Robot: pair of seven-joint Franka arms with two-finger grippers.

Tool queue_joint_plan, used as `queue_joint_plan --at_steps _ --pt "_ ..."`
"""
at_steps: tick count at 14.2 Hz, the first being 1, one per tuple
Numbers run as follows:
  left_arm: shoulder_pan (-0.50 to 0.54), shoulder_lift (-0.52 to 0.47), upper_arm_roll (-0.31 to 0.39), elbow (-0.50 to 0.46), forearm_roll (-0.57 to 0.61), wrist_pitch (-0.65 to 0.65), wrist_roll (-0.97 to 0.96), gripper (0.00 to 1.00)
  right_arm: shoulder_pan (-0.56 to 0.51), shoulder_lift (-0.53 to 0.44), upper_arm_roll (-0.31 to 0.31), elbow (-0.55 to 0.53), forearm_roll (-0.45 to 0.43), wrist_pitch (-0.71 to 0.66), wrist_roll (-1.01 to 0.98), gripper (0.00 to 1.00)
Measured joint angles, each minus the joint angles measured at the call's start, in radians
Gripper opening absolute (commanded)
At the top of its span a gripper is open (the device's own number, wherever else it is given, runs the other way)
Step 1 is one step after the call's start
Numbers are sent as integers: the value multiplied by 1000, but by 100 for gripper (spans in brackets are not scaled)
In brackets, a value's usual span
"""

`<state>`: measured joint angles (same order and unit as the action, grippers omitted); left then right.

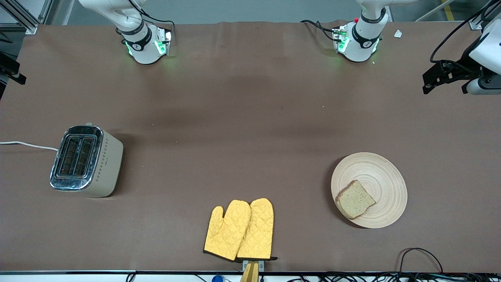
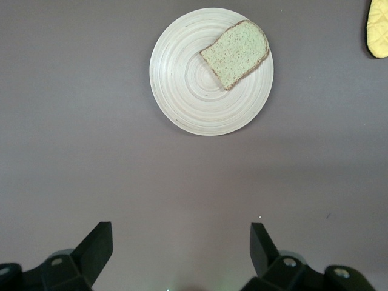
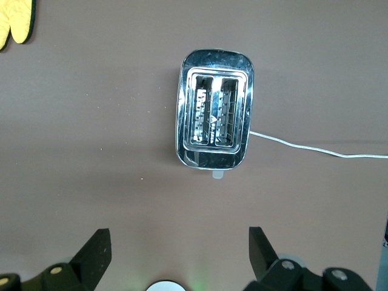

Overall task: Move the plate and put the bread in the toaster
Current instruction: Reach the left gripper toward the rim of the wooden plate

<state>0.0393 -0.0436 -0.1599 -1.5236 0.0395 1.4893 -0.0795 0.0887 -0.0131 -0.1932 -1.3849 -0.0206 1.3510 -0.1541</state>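
Note:
The light wooden plate (image 1: 381, 184) lies toward the left arm's end of the table. The brown bread slice (image 1: 355, 199) lies flat on it, on the side toward the right arm's end. Both show in the left wrist view, plate (image 2: 188, 91) and bread (image 2: 235, 53). The cream toaster (image 1: 87, 160) stands toward the right arm's end with both slots empty; it also shows in the right wrist view (image 3: 214, 115). My left gripper (image 2: 182, 242) is open and empty, high over bare table. My right gripper (image 3: 180, 245) is open and empty, high over bare table.
Two yellow oven mitts (image 1: 240, 230) lie side by side at the table's edge nearest the front camera, between toaster and plate. The toaster's white cord (image 1: 27, 145) runs off the right arm's end. Black hand parts show at the view's edges (image 1: 446, 74), (image 1: 9, 70).

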Motion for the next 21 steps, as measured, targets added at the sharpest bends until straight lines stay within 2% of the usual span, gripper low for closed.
queue_joint_plan --at_steps 4,7,10,16,21 --pt "1 0 0 1 0 0 0 100 0 -1 0 1 0 -7 -14 100" --pt "12 25 3 4 -1 0 0 100 0 -4 0 1 0 -69 -22 100" --pt "42 140 15 40 -57 15 0 100 -3 -4 -1 -4 0 -88 -22 100" --pt "151 374 19 60 -137 189 34 100 -15 -7 -1 -11 0 -139 -22 100" --pt "279 540 21 61 -318 279 155 100 -16 -9 -2 -10 -1 -146 -22 100"
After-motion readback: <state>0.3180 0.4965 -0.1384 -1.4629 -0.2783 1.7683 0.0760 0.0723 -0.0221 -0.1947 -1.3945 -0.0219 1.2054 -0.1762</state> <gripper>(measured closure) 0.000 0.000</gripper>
